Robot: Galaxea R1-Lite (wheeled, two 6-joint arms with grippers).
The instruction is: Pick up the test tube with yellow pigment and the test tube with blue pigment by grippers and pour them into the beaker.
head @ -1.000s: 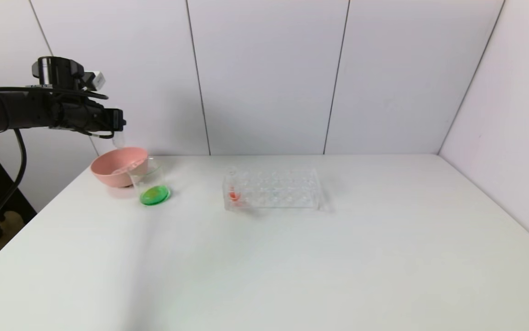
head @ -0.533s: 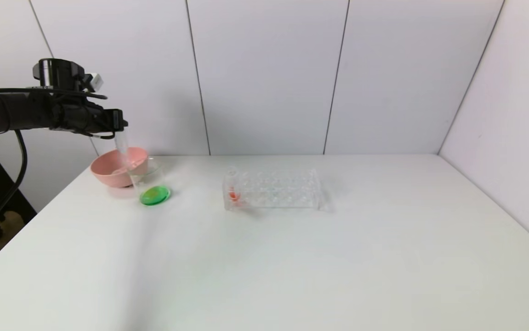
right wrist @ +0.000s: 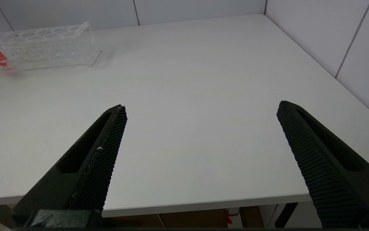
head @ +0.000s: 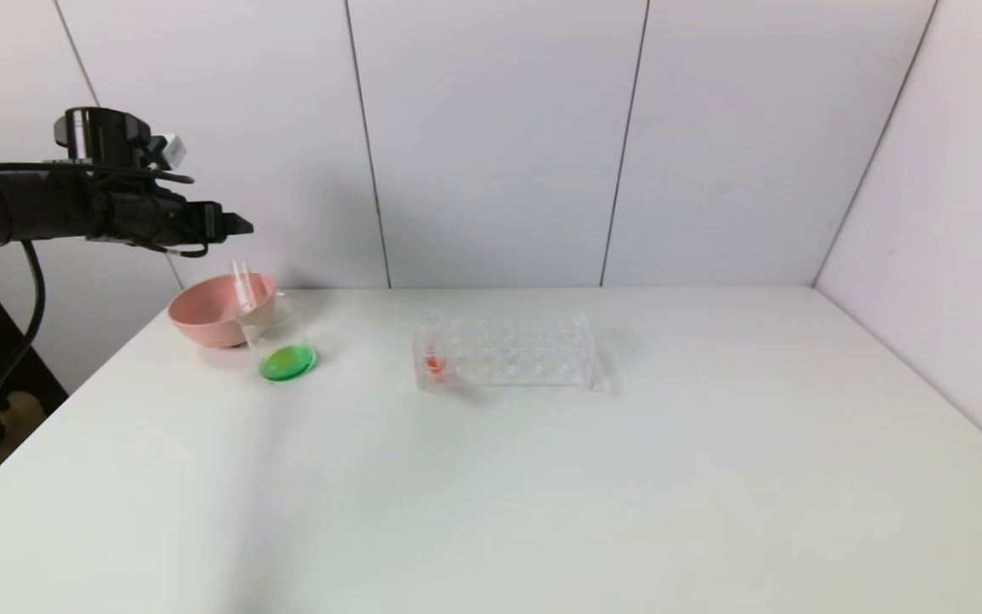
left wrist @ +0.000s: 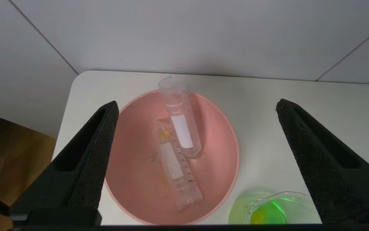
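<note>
My left gripper (head: pixel 239 226) hangs open above the pink bowl (head: pixel 200 320), with nothing between its fingers; in the left wrist view it (left wrist: pixel 197 106) spans the bowl (left wrist: pixel 232 150). A clear tube with a yellow trace (left wrist: pixel 171 160) lies inside the bowl. A second clear tube (left wrist: pixel 181 118) leans over it, colourless; in the head view it (head: pixel 243 288) stands tilted in the bowl. No blue liquid shows anywhere. The beaker (head: pixel 279 345), holding green liquid, stands beside the bowl and also appears in the left wrist view (left wrist: pixel 277 211). My right gripper (right wrist: pixel 202 109) is open over the table's front edge.
A clear tube rack (head: pixel 508 350) stands mid-table with a red-liquid tube (head: pixel 432 345) at its left end; the right wrist view shows the rack (right wrist: pixel 40 45) too. The table's left edge lies close to the bowl. White walls close the back and right.
The left gripper's jaws have opened. The clear tube they held above the bowl has dropped down into the pink bowl. The arm has barely shifted.
</note>
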